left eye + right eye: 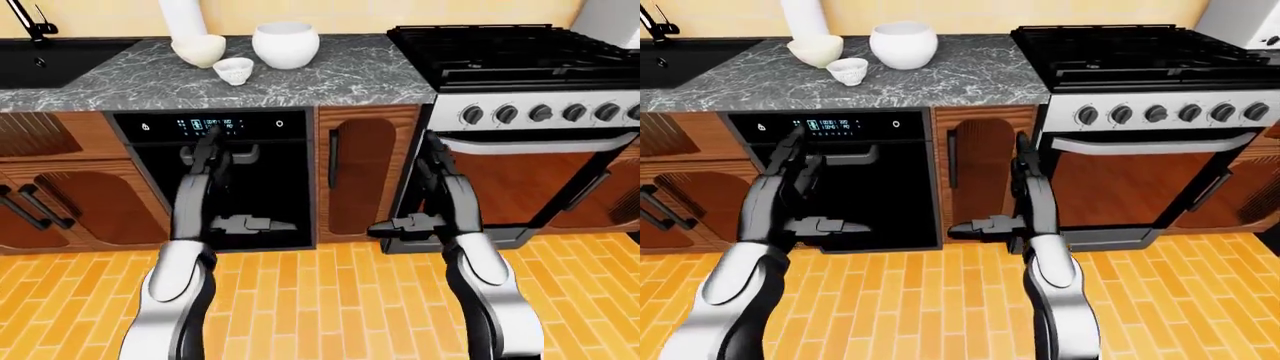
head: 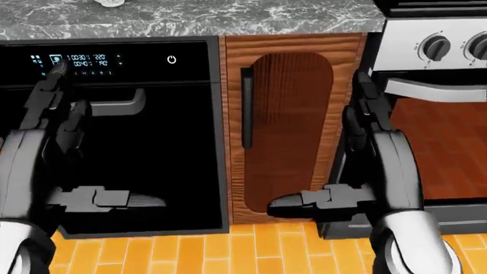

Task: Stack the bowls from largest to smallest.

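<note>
The left hand [image 1: 212, 154] hangs low with its fingers spread and nothing between them, raised before the dark dishwasher [image 1: 225, 180] under the worktop [image 1: 330, 75]; the right hand [image 1: 438, 171] is likewise released and empty, held before the gap between a wooden cabinet door [image 1: 362, 176] and the oven [image 1: 540, 180]. Both hands are well below the worktop's edge and well apart from the bowls. On the grey marbled worktop, toward the top of the left-eye view, stand the three bowls, unstacked: the large white round bowl [image 1: 285, 43], just to its left the medium cream bowl [image 1: 199, 50], which looks tilted, perhaps leaning on the white cylinder [image 1: 183, 19] above it, and the small white bowl [image 1: 233, 70] a little nearer the worktop's edge, between the other two. A black sink [image 1: 55, 60] lies to the left, the gas stove top [image 1: 510, 49] to the right. The task looks not yet begun. The bowls appear to be stiff, glazed ceramic, so probably smooth and slippery, light enough for one hand but liable to chip if dropped. The best hold is likely at the rim, fingers pinching the wall from inside and outside; the large bowl's inward-curving mouth makes it a fitting base that can stay put.
</note>
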Robot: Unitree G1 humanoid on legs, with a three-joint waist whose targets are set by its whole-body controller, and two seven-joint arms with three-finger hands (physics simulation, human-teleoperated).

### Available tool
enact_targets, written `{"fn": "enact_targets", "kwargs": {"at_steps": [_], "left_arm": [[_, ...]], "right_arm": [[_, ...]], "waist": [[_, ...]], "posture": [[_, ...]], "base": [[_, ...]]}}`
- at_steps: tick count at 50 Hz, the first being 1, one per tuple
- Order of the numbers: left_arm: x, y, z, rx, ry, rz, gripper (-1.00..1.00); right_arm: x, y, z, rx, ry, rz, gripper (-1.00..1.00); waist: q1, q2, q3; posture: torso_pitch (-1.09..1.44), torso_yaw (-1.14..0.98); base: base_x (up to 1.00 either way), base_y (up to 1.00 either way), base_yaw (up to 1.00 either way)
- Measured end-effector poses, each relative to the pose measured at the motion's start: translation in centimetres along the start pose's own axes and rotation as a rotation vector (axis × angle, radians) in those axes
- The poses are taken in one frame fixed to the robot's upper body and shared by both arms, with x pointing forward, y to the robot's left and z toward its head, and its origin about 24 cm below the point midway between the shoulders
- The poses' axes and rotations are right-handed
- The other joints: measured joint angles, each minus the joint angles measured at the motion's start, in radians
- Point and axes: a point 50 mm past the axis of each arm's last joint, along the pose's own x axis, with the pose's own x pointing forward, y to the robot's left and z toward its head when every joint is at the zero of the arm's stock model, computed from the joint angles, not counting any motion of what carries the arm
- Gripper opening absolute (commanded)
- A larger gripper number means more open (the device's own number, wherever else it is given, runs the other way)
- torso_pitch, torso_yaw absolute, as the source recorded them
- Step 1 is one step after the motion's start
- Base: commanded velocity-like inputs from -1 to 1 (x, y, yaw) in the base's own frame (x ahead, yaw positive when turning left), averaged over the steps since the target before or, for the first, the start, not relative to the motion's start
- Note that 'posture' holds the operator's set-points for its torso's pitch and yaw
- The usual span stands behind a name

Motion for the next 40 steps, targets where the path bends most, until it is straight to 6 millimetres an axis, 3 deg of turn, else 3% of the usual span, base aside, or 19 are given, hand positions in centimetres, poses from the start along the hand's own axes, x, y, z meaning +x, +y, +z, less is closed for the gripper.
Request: {"fn": "enact_targets", "kwargs": {"at_steps": [8,14,21,24,27,30,34,37,40], "left_arm": [[0.7,0.1,2.7,0.010,0.005,-0.001,1.00],[1.6,-0.2,3.0,0.017,0.035,-0.032,1.00],[1.9,0.4,4.4,0.034,0.014,0.008,1.00],[1.9,0.7,4.8,0.048,0.004,0.016,1.00],[2.2,0.8,4.8,0.055,0.021,0.018,1.00],[2.6,0.0,4.9,0.058,0.043,-0.040,1.00],[2.3,0.1,6.5,0.058,-0.014,-0.057,1.00],[2.2,0.1,7.3,0.060,-0.041,-0.057,1.00],[2.2,0.3,7.8,0.064,-0.046,-0.050,1.00]], "right_arm": [[0.3,-0.1,1.8,0.008,0.013,-0.008,1.00],[0.5,-0.2,2.2,-0.010,0.027,-0.018,1.00],[0.5,0.4,3.6,-0.005,-0.010,0.018,1.00],[0.4,0.8,4.5,-0.004,-0.028,0.033,1.00],[0.5,1.1,5.3,-0.016,-0.040,0.055,1.00],[0.7,0.3,5.7,-0.023,-0.031,0.005,1.00],[0.6,0.4,7.2,-0.025,-0.089,-0.009,1.00],[0.6,0.6,7.7,-0.024,-0.103,0.001,1.00],[0.8,0.9,7.9,-0.020,-0.102,0.015,1.00]], "waist": [[0.002,-0.001,0.010],[0.020,-0.002,0.029],[0.054,0.003,0.030],[0.055,-0.016,0.035],[0.012,-0.030,0.041],[-0.005,-0.044,0.030],[-0.029,0.001,0.033],[-0.045,0.047,0.035],[-0.041,0.103,0.022]], "posture": [[0.00,0.00],[0.00,0.00],[0.00,0.00],[0.00,0.00],[0.00,0.00],[0.00,0.00],[0.00,0.00],[0.00,0.00],[0.00,0.00]], "base": [[0.00,0.00,0.03],[0.00,0.00,0.94],[0.00,0.00,0.98],[0.00,0.15,0.46],[0.04,0.39,0.00],[0.24,0.39,0.00],[0.35,0.39,0.00],[0.39,0.39,0.00],[0.38,0.39,0.00]]}}
